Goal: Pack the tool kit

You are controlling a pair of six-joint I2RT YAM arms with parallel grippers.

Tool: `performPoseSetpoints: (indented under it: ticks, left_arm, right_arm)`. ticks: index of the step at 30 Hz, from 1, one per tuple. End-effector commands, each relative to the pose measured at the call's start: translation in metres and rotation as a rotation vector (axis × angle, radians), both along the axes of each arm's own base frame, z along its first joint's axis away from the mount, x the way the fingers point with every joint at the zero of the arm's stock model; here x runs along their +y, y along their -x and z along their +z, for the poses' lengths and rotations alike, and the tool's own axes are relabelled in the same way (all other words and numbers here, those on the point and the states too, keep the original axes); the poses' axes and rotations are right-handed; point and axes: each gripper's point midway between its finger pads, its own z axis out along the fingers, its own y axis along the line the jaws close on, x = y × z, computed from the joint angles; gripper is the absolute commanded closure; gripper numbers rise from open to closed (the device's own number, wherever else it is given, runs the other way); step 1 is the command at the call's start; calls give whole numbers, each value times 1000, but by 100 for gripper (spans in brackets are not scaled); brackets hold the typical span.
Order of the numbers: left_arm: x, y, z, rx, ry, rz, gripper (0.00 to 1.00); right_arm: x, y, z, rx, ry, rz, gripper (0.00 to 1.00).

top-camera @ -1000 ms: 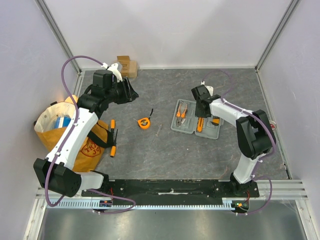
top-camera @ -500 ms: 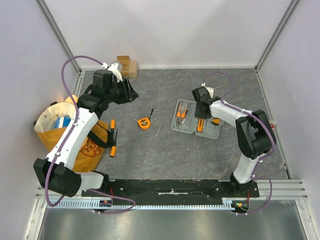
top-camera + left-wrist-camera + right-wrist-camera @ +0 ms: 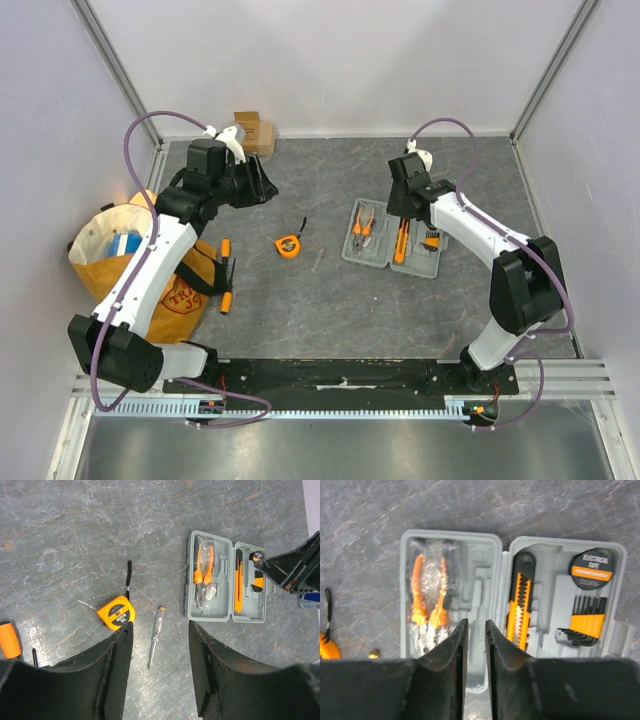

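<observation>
Grey slate-patterned surface (image 3: 330, 300), on which we list one open grey tool case (image 3: 472, 587) lying flat, holding pliers (image 3: 427, 597), a utility knife (image 3: 520, 605), a roll of electrical tape (image 3: 592, 569) and hex keys (image 3: 585, 625). A tape measure (image 3: 116, 613) and a slim tester screwdriver (image 3: 156, 635) lie loose beside it, toward the left arm. We record the right pincer (image 3: 477, 622) above the case, fingers a narrow gap apart and empty, and the left pincer (image 3: 160, 625) spread wide above the loose pieces, likewise empty.
</observation>
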Motion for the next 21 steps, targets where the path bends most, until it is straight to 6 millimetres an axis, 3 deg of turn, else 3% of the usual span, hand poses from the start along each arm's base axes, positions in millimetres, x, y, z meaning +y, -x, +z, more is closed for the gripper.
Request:
performPoseSetpoints:
  ticks: [1,6,11,15,21]
  left_arm:
    - [-1,1,4,-28,0,-21,45]
    - [8,7,14,-59,-7,24,44]
    - [18,23,28,-114,-7,47,43]
    - [25,43,43,-156,8,56,41]
    - [40,65,61,-226,13,105,39]
  right_arm:
    - [44,12,23,-31,-91,94,69]
    - [118,43,13,2,-141,185,55]
    - [184,70,-19,84,-132,259,56]
    - [209,80,-32,101,-102,273,55]
    - [211,85,-58,149,-64,212,54]
